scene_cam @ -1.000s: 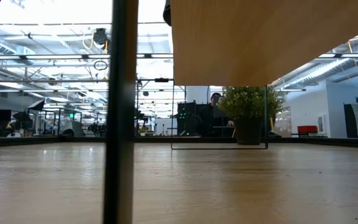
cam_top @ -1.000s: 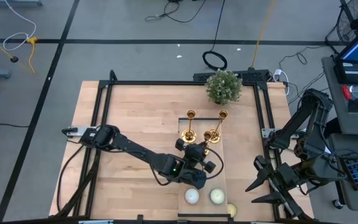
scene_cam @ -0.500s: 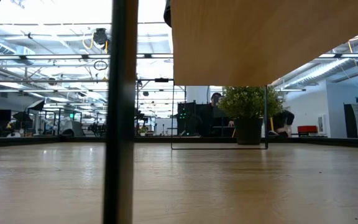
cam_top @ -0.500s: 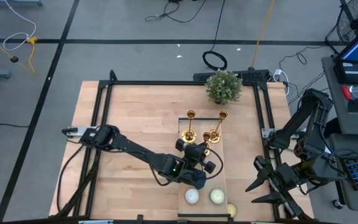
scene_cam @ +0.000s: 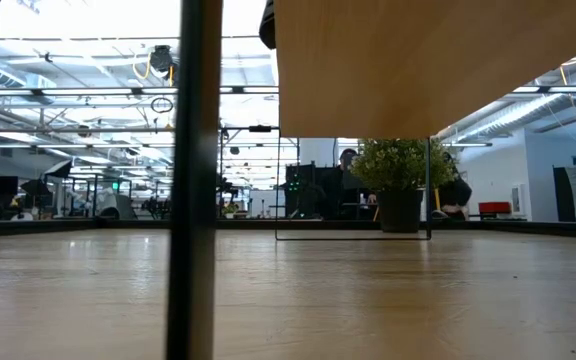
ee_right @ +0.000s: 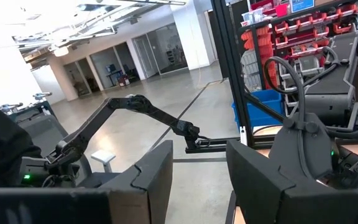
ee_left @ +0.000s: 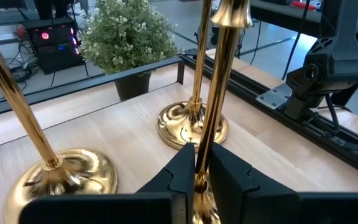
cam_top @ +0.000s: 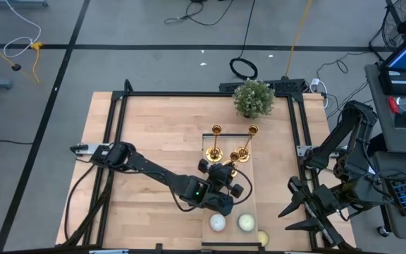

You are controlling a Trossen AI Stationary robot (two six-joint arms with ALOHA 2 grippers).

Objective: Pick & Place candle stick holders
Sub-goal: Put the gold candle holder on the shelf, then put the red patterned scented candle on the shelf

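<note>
Table (cam_top: 154,134) bears three candle stick holders (cam_top: 216,143) upright on a raised wooden shelf beside pale candles (cam_top: 218,223). Left gripper (ee_left: 202,167) pinches the nearest holder (ee_left: 219,81) low on its stem; a slip could topple the neighbours. Right gripper (ee_right: 197,168) waits open off-table.

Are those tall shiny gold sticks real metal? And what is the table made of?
The candle stick holders look like polished brass or gold-coloured metal: their stems and round bases shine and mirror the room. Whether they are solid metal or only plated cannot be told. The table looks like pale wood with a smooth matt finish: faint plank lines and grain show.
</note>
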